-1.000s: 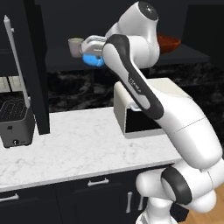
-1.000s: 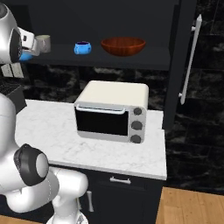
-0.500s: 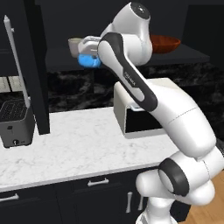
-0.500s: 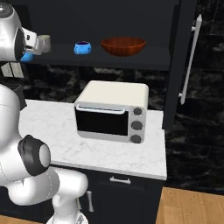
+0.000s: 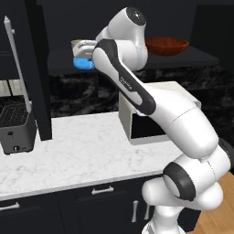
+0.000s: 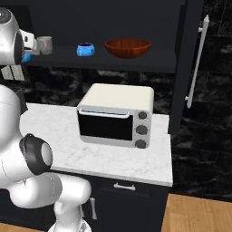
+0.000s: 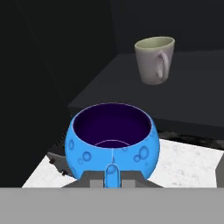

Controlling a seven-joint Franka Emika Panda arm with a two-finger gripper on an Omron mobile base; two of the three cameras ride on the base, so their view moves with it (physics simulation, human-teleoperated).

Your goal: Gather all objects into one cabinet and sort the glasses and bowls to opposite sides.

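My gripper [image 7: 112, 174] is shut on the handle of a small bright blue mug [image 7: 112, 140] with a dark inside, held just off the left end of the cabinet shelf [image 7: 183, 94]. The same held mug [image 5: 83, 63] hangs at shelf height over the counter. The off-white mug [image 7: 154, 59] stands upright on the shelf beyond the held mug, its handle towards me. Further right on the shelf sit a second blue mug [image 6: 85, 49] and the wide reddish-brown bowl [image 6: 127, 47]. The off-white mug [image 6: 44, 44] is the leftmost thing standing on the shelf.
A cream toaster oven [image 6: 115, 115] stands on the white marble counter [image 5: 82, 146] below the shelf. A black toaster [image 5: 16, 128] sits at the counter's left. Open cabinet doors with long silver handles stand at the left [image 5: 16, 59] and right [image 6: 199, 59].
The arm's upper links have swung and the held blue mug has drifted slightly left along the shelf front. The grip has stayed shut; the other mugs and the bowl have not moved.
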